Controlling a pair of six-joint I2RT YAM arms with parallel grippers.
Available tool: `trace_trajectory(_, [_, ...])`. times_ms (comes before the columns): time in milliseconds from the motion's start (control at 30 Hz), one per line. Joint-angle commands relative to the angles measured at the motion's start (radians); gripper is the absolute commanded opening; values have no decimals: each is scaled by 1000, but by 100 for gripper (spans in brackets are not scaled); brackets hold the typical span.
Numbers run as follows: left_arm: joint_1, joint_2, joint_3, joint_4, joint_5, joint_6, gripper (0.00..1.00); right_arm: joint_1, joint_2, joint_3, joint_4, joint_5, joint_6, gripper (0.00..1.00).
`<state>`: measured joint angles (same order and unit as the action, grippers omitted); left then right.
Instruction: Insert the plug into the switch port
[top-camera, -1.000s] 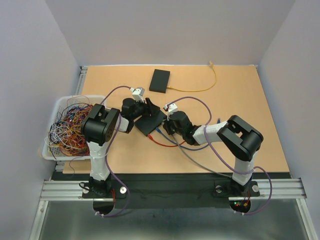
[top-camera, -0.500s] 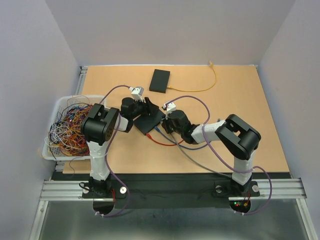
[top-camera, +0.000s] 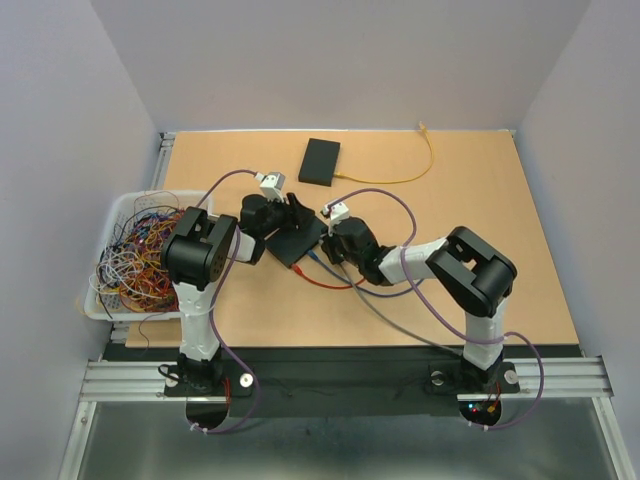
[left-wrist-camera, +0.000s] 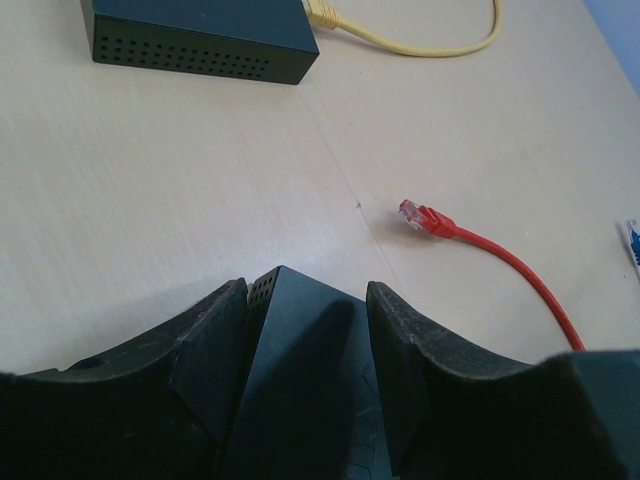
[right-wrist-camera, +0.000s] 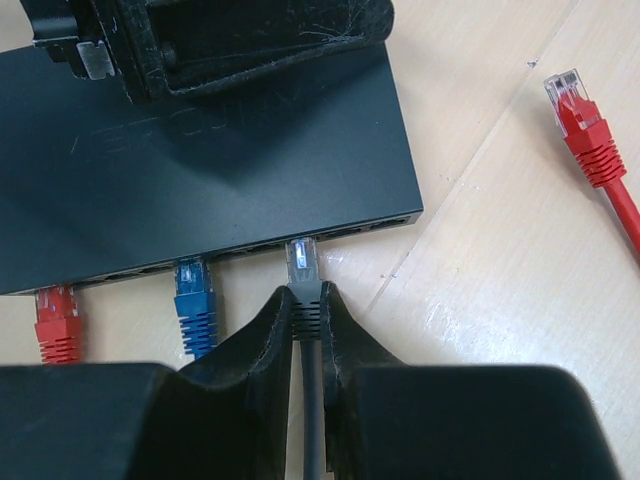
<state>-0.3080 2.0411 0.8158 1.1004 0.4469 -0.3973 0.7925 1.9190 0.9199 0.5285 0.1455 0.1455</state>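
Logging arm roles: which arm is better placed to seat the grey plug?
Right: its pincer pinches the grey cable plug at the ports of the flat black switch box; the left pincer holds that box.

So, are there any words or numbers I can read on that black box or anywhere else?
Switch top: faint raised letters, partly covered, too dim to read.
Blue cable's plug at the left wrist view's edge: cut off, unreadable.
Nothing else shows writing.
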Motion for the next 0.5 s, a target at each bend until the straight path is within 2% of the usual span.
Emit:
trace_trajectory(0, [-56, 7, 2, -27, 159, -49, 61, -4, 8, 115, 197, 6, 6, 0])
trace_trajectory(467, [-56, 11, 6, -30, 171, -38, 61, -4, 143, 333, 186, -17, 0, 0])
